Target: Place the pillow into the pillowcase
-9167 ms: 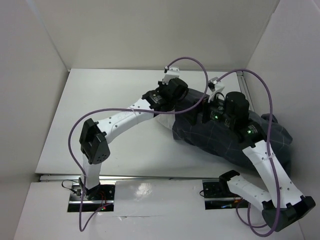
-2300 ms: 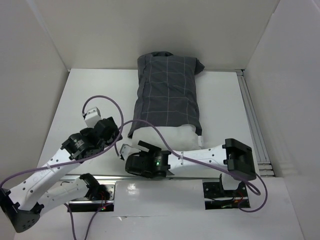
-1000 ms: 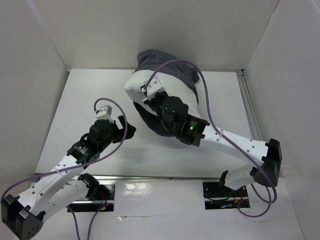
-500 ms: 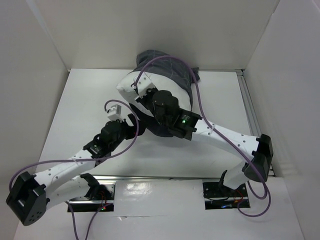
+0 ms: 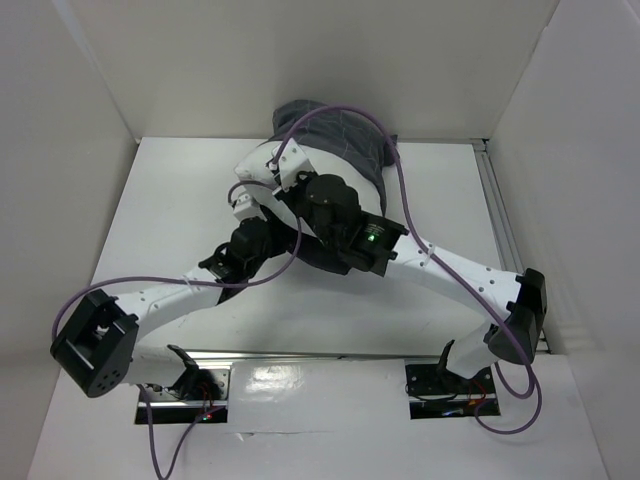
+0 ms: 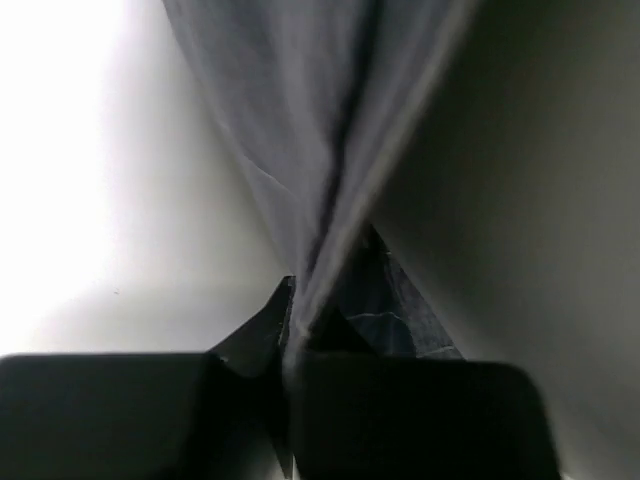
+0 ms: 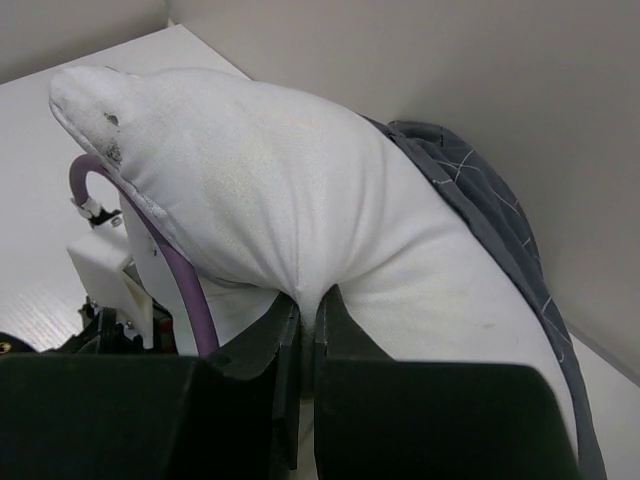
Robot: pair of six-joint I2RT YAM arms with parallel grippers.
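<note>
The white pillow (image 7: 300, 190) is lifted at the back of the table, its bare end sticking out leftward (image 5: 250, 170). My right gripper (image 7: 308, 305) is shut on a pinch of its white cloth. The dark grey checked pillowcase (image 5: 340, 130) covers the pillow's far part and runs along its right side (image 7: 480, 190). My left gripper (image 6: 298, 325) sits just under the right one (image 5: 262, 222), jaws closed on a hanging fold of the grey pillowcase cloth (image 6: 320, 150). Part of the pillow is hidden by the two wrists in the top view.
White walls box in the table (image 5: 160, 230) on the left, back and right. A metal rail (image 5: 497, 210) runs along the right edge. Purple cables (image 5: 385, 160) loop over the bundle, and the left wrist's white camera block (image 7: 100, 265) sits just below the pillow.
My left arm has reached forward under the lifted bundle and closed its wide-open jaws on the pillowcase cloth. The right gripper now holds the pillow, shifted slightly left.
</note>
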